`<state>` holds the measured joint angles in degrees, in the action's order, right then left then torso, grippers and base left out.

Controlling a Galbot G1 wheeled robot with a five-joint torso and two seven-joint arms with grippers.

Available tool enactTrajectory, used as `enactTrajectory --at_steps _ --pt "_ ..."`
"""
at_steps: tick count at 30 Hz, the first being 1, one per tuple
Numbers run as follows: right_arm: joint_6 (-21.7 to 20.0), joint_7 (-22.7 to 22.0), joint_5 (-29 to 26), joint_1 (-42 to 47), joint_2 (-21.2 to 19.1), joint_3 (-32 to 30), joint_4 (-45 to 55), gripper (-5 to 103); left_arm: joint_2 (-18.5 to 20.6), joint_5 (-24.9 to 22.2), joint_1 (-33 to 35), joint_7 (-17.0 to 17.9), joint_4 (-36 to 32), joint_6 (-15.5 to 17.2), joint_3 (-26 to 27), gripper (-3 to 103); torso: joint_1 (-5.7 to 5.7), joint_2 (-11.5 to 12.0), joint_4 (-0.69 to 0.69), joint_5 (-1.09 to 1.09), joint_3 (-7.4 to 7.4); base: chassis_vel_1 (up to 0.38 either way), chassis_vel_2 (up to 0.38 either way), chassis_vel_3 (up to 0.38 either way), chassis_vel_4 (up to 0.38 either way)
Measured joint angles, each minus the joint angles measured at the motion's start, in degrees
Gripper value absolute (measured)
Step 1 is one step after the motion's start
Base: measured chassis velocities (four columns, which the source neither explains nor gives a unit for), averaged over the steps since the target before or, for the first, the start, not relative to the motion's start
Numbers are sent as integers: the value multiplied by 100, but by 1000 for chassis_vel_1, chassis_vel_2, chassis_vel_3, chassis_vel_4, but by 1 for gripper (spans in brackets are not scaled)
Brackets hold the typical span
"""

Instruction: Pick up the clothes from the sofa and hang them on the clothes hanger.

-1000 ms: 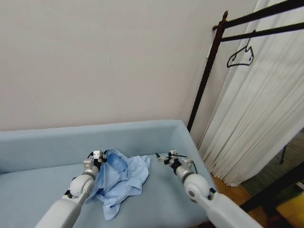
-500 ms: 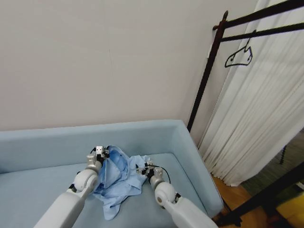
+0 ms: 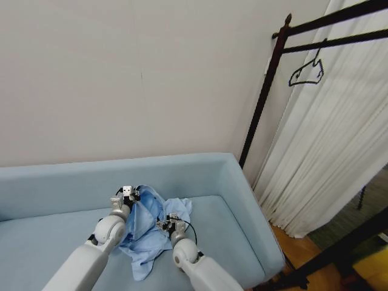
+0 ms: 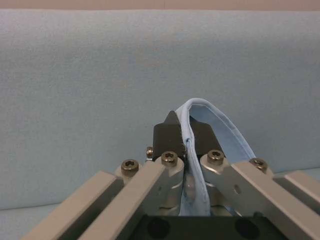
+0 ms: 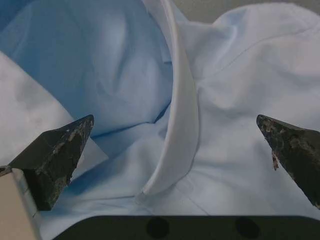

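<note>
- Shirt (image 3: 145, 233) lies crumpled on the sofa (image 3: 54, 182) seat, toward the sofa's right end.
- Left tool (image 4: 186, 127) is pinched tight on a shirt edge, close to the sofa back.
- Right tool (image 5: 175, 130) hangs spread wide just over the shirt, holding nothing.

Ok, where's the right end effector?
Head view: the right end effector is open over the blue shirt on the sofa, beside the left end effector.

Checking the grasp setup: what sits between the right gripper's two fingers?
The collar of the blue shirt lies inside the open right gripper, touching neither finger, as the right wrist view shows.
</note>
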<state>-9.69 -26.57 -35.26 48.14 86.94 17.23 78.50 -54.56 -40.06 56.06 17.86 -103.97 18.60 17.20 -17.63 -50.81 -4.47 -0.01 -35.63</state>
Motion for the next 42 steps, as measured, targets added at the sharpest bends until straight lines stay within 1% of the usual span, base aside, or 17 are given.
enactTrajectory --at_steps 5,9,11,13,15,17,18,20,22,25,26,27,28,32,34,35,42 --pt "178 -6 166 4 113 -9 -256 101 51 -66 47 18 -139 18 74 1 0 0 0 0 0 0 0 0 0" --pt "328 10 253 -52 188 -17 -453 97 102 -117 111 23 -277 31 140 1 0 0 0 0 0 0 0 0 0" --pt "428 46 348 -96 261 -67 -608 89 129 -144 142 23 -346 43 164 1 0 0 0 1 0 0 0 0 0" --pt "451 55 367 -113 292 -90 -662 89 141 -153 150 23 -369 48 169 1 0 0 1 0 0 0 0 0 0" --pt "477 73 389 -137 341 -117 -731 82 156 -163 155 26 -408 53 175 1 0 0 0 1 0 0 0 0 0" --pt "497 82 408 -157 370 -125 -771 71 162 -180 153 40 -447 65 176 1 0 0 0 1 0 0 0 0 0" --pt "497 82 408 -157 370 -125 -771 71 162 -180 153 40 -447 65 176 1 0 0 0 1 0 0 0 0 0" --pt "513 83 426 -164 372 -125 -777 60 176 -197 147 51 -479 71 179 1 0 0 0 1 0 0 0 0 0" --pt "516 86 434 -165 359 -124 -771 60 180 -205 147 57 -492 73 187 1 0 0 0 1 0 0 0 0 0" --pt "531 100 441 -163 308 -114 -758 43 189 -245 144 82 -528 79 211 1 0 0 0 1 0 0 0 0 0" --pt "536 103 442 -160 300 -112 -758 43 190 -251 142 89 -534 80 214 1 0 0 0 1 0 0 0 0 0" --pt "541 108 445 -154 292 -110 -754 37 192 -259 139 95 -542 81 220 1 0 0 0 1 0 0 0 0 0" --pt "541 108 445 -154 292 -110 -754 37 192 -259 139 95 -542 81 220 1 0 0 0 1 0 0 0 0 0" --pt "559 116 479 -90 252 -72 -658 15 203 -279 143 128 -562 82 274 1 0 0 0 1 0 0 0 0 0" --pt "561 116 492 -70 223 -48 -603 15 204 -279 160 133 -568 81 305 1 0 0 0 1 0 0 0 0 0" --pt "561 116 507 -60 190 -30 -555 5 204 -279 196 133 -585 78 351 1 0 0 0 1 0 0 0 0 0" --pt "572 74 616 -103 -17 -1 -319 1 187 -276 402 133 -686 48 535 1 0 0 1 1 0 0 0 0 0"
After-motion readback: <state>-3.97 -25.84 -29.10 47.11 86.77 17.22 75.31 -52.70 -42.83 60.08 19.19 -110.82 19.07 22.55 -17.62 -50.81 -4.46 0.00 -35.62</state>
